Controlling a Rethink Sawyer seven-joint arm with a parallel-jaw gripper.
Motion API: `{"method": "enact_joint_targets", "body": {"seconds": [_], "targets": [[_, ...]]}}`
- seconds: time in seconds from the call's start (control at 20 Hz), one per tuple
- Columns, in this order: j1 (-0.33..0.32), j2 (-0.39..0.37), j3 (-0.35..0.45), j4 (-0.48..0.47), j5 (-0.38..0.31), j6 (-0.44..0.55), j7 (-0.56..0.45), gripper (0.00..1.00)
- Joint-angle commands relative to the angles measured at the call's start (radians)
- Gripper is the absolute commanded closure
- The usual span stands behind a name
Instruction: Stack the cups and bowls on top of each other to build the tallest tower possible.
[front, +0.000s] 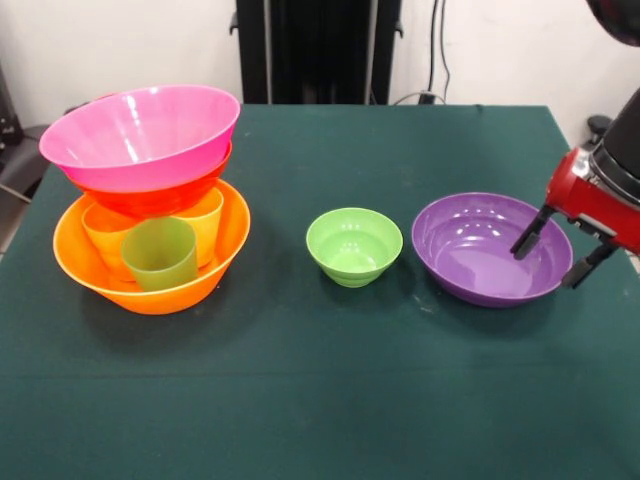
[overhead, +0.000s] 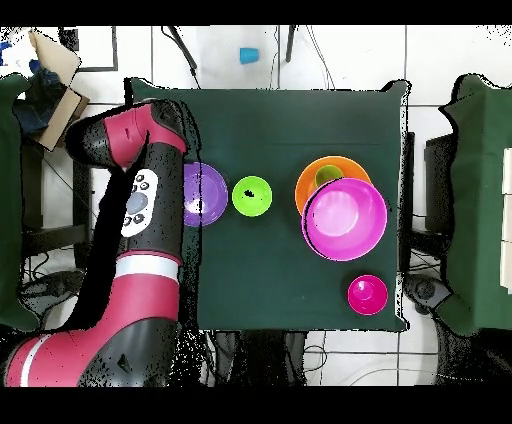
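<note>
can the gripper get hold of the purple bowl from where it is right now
Probably yes. The gripper is open with one finger over the purple bowl's inside, by its right rim, and the other outside it, and nothing sits in between.

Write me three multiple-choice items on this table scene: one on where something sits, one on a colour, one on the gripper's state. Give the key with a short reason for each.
1. Where does the light green bowl stand?
A. Inside the purple bowl
B. On the table between the tower and the purple bowl
C. On top of the pink bowl

2. What colour is the top bowl of the tower?
A. Pink
B. Purple
C. Light green

3. How is the gripper at the purple bowl?
A. Shut on the light green bowl
B. Lifting the purple bowl clear of the table
C. Open, one finger inside the rim and one outside

Key:
1 B: it sits alone on the green cloth, apart from both neighbours.
2 A: the pink bowl rests highest, above the red-orange one and the cups.
3 C: the two dark fingers straddle the bowl's rim, and the bowl rests on the table.
</note>
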Motion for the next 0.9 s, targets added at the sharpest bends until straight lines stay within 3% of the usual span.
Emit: {"method": "enact_joint_targets", "body": {"seconds": [0.05,0.9], "targets": [[0.029,0.057,0.031,-0.016,0.032,0.008,0.252,0.00],[0.044,0.116,-0.006,-0.050,0.092,-0.054,0.264,0.00]]}}
